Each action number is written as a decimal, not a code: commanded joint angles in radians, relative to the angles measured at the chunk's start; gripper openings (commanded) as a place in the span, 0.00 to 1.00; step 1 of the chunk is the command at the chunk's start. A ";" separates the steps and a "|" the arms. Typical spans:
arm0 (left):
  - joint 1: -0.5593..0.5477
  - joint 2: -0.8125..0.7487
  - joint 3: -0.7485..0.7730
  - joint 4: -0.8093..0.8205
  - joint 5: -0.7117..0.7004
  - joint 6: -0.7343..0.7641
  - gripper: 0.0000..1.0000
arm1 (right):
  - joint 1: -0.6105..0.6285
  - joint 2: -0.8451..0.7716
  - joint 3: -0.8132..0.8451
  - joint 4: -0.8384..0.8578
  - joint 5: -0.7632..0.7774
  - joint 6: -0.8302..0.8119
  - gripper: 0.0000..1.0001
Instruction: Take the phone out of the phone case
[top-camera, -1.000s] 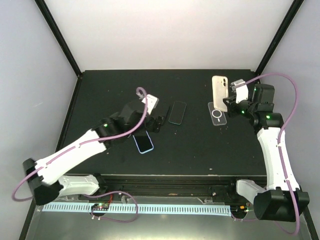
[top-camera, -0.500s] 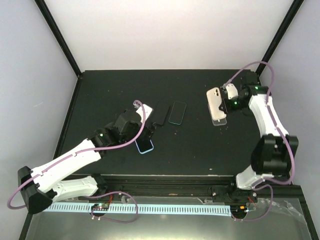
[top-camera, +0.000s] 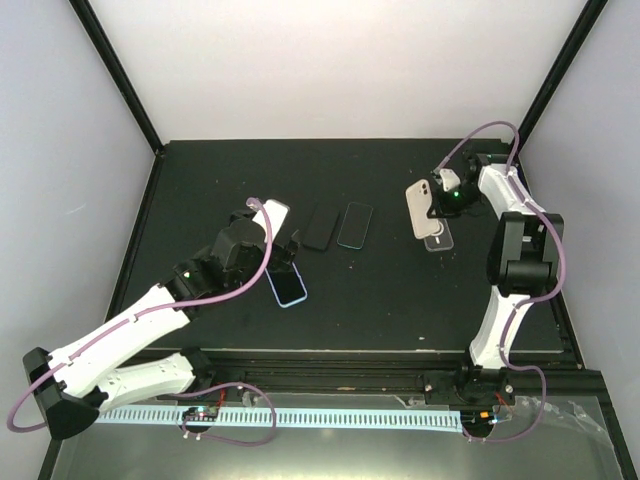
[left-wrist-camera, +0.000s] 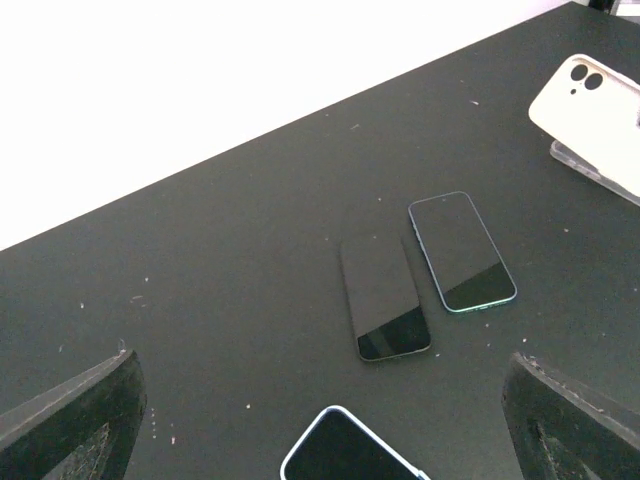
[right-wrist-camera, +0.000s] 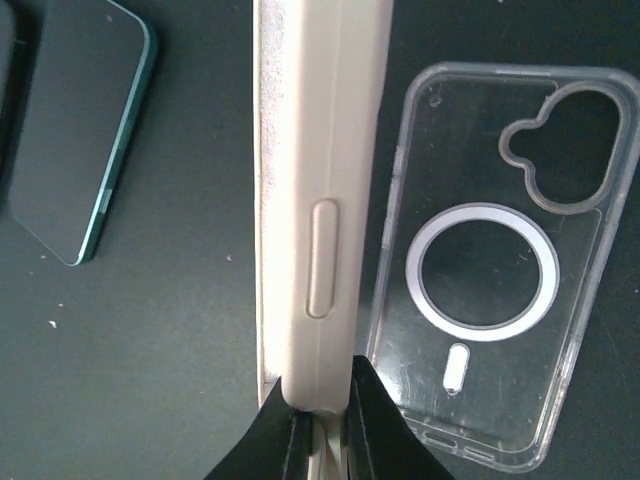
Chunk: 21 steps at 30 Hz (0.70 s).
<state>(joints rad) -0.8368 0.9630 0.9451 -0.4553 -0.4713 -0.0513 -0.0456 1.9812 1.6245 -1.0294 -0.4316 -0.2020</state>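
My right gripper (top-camera: 441, 199) is shut on the lower end of a cream phone case (top-camera: 420, 208), holding it on edge just above the table. In the right wrist view the case (right-wrist-camera: 320, 190) shows side-on between the fingertips (right-wrist-camera: 375, 415); I cannot tell whether a phone is inside. In the left wrist view its back (left-wrist-camera: 590, 105) shows two lens holes. My left gripper (top-camera: 283, 250) is open and empty, its fingers (left-wrist-camera: 70, 420) wide apart over a blue-edged phone (left-wrist-camera: 345, 450).
A clear case with a white ring (right-wrist-camera: 500, 310) lies flat beside the cream case, also in the top view (top-camera: 438, 238). A black phone (top-camera: 320, 227) and a teal phone (top-camera: 354, 225) lie side by side mid-table. The blue-edged phone (top-camera: 287, 284) lies nearer.
My left gripper let go of the black phone and drew back to the near left. My right gripper moved left and a little nearer, carrying the cream case with it.
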 joint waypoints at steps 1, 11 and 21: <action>0.011 -0.007 -0.001 0.008 -0.038 0.022 0.99 | 0.004 0.018 0.036 -0.018 0.051 -0.001 0.01; 0.013 0.005 -0.006 0.007 -0.036 0.022 0.99 | 0.004 0.061 0.010 0.063 0.129 0.023 0.01; 0.016 0.011 -0.004 0.004 -0.037 0.025 0.99 | 0.002 0.054 0.030 0.071 0.198 0.025 0.01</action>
<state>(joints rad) -0.8303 0.9707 0.9390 -0.4557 -0.4942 -0.0410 -0.0456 2.0441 1.6348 -0.9783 -0.2771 -0.1799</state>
